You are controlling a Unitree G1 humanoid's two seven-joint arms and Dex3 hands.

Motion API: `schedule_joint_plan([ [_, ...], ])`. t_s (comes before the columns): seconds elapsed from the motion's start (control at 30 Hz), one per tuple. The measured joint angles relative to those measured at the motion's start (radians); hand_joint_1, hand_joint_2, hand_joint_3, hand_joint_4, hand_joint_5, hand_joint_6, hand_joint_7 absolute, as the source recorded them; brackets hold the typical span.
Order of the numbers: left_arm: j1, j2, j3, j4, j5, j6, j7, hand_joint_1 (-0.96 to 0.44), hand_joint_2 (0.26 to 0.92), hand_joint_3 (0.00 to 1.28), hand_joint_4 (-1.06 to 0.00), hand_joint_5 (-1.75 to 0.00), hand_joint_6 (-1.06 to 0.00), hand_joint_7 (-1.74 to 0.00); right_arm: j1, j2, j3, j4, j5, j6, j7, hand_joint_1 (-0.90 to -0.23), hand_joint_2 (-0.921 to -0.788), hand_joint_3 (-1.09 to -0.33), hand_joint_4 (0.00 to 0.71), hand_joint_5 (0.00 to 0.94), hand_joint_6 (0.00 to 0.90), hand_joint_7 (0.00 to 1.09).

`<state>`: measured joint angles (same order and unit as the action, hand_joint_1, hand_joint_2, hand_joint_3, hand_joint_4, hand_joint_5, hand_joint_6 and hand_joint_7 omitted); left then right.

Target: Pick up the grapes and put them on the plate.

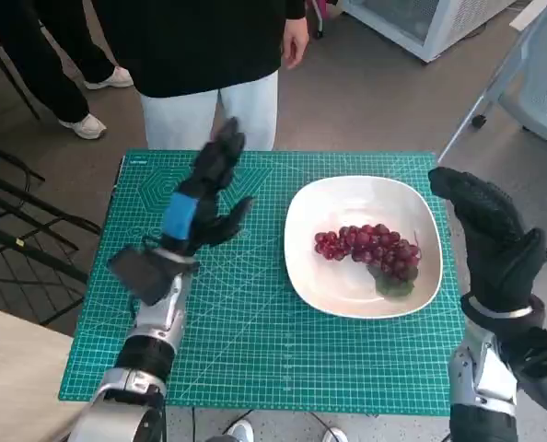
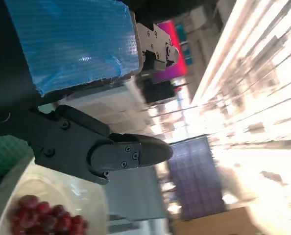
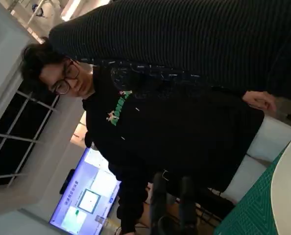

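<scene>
Grapes (image 1: 370, 250) already lie in the white plate (image 1: 301, 276) on the green mat (image 1: 255, 331). Your left hand (image 1: 203, 203) hangs above the mat, fingers apart and holding nothing; your right hand (image 1: 494, 239) looks empty too, beside the plate. Should you regrip, treat the bunch as soft and bruisable: lift gently by the stem end.

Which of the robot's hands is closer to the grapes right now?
The right, by a little. The right hand hangs just beyond the plate's outer rim, beside the grapes. The left hand is raised over the mat, off the plate's other side.
</scene>
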<state>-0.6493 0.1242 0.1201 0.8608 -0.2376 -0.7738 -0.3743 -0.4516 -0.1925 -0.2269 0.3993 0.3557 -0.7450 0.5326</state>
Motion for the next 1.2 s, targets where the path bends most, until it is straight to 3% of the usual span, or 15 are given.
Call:
schedule_joint_plan([
  [0.37,0.081,-0.004,0.033,-0.123,-0.059,0.05,-0.069,-0.4,0.921,0.25,-0.26,-0.02,-0.3,-0.04,-0.009,0.0,0.0,0.002,0.0,0.0,0.0,-0.565,-0.921,-0.713,0.163,0.001,-0.001,0.32],
  [1.2,0.144,-0.005,0.052,-0.182,-0.019,0.04,-0.037,-0.46,0.921,0.28,-0.31,-0.01,-0.33,-0.03,-0.029,0.007,0.008,0.033,0.012,-0.005,0.007,-0.555,-0.921,-0.711,0.163,0.0,-0.001,0.33],
])
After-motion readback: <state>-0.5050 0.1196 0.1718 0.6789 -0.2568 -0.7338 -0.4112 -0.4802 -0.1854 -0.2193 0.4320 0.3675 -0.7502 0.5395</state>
